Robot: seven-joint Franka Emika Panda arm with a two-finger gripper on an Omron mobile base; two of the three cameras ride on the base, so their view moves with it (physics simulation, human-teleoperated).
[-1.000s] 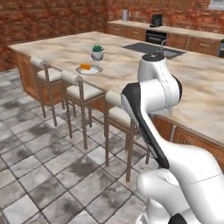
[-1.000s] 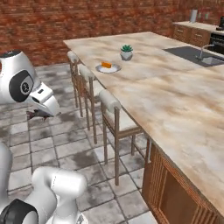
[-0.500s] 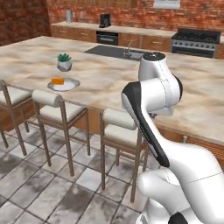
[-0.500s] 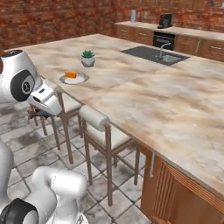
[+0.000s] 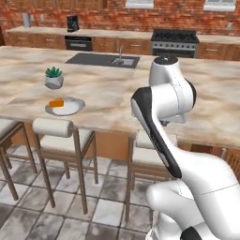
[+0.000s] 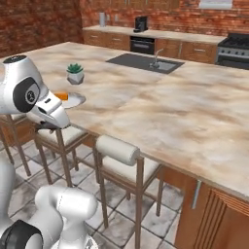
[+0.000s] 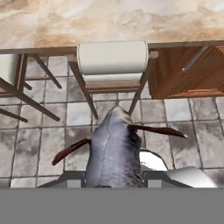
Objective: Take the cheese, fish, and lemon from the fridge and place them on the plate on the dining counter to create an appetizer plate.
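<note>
The gripper [image 7: 114, 183] is clenched on the fish [image 7: 114, 151], a grey body with dark reddish fins that juts out from between the fingers in the hand view. Under it lie grey floor tiles [image 7: 173, 111], and past them a padded stool [image 7: 113, 61] stands against the edge of the dining counter [image 7: 109, 22], with a wooden cabinet side [image 7: 188, 72] to the right.

In the left base view the arm [image 5: 164, 103] rises from the lower right, bent over in front of the counter [image 5: 117, 89]. The plate [image 5: 70, 108] sits on the near left part of the top, just above a stool [image 5: 54, 129]. The cheese [image 5: 56, 103], an orange wedge, lies on the plate's left side. A small potted plant [image 5: 54, 78] stands just beyond the plate, apart from it. The dark sink [image 5: 101, 59] is set in the far side of the top. Along the brick wall behind run wooden cabinets with an oven [image 5: 78, 43] and a stove [image 5: 176, 37].

In the right base view the arm's head [image 6: 29, 95] partly covers the plate [image 6: 77, 100] and the cheese [image 6: 62, 96]; the plant [image 6: 75, 74] stands beyond them, and the sink [image 6: 143, 62] farther off.
</note>
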